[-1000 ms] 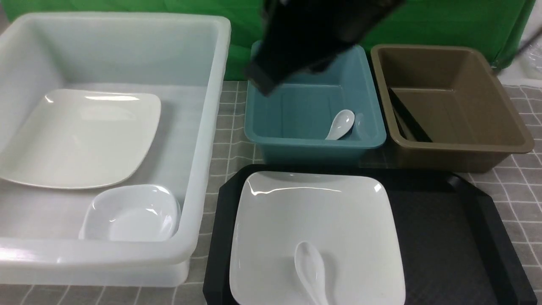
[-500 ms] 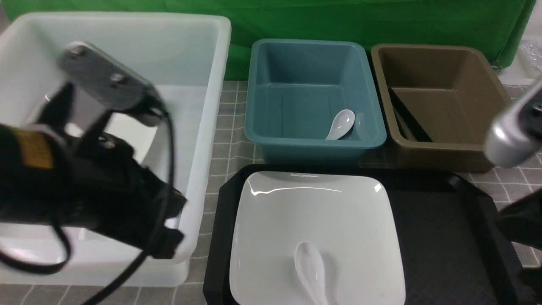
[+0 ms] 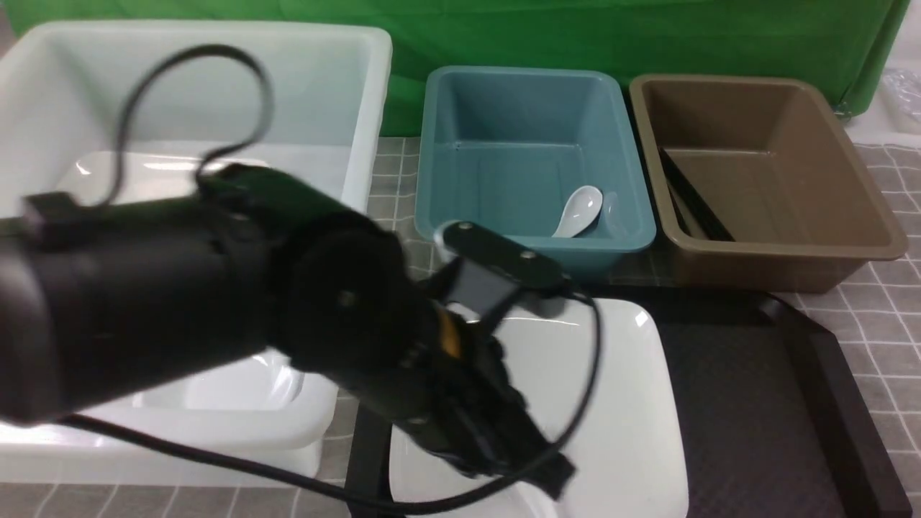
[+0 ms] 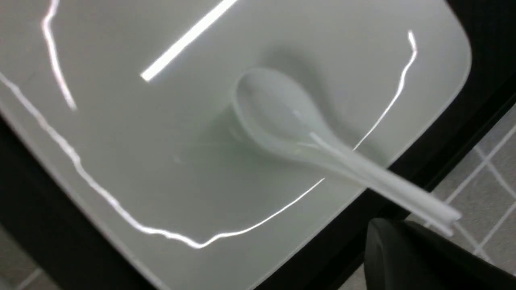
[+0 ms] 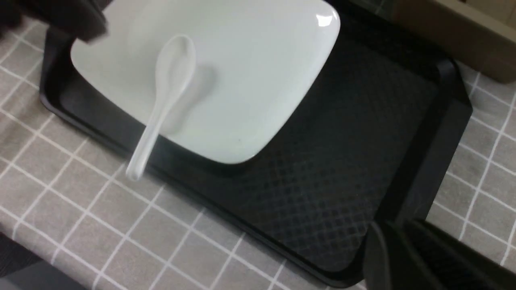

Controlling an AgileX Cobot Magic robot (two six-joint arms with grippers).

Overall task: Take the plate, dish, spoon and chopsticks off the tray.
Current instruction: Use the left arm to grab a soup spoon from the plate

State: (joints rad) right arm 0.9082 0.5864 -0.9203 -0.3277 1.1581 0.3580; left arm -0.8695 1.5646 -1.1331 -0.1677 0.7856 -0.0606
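A large white plate [image 3: 633,403] lies on the left half of the black tray [image 3: 755,388]. The white spoon [image 4: 278,117] rests on the plate, its handle sticking out past the tray's near rim. My left arm reaches across the plate in the front view and hides the spoon there. My left gripper [image 3: 554,478] hangs shut and empty just above the spoon's handle end. The right wrist view takes in the plate [image 5: 250,72], the spoon [image 5: 169,80] and the tray [image 5: 322,169]. My right gripper [image 5: 387,237] hovers over the tray's near right corner, its jaws a dark blur.
The big white tub [image 3: 360,108] on the left holds another plate [image 3: 144,169] and a small dish [image 3: 237,385]. A second spoon [image 3: 579,210] lies in the teal tub [image 3: 633,237], and black chopsticks [image 3: 694,201] lie in the brown tub [image 3: 885,244]. Checked cloth covers the table.
My left arm has swung right, from in front of the white tub to over the plate on the tray. My right arm has left the front view.
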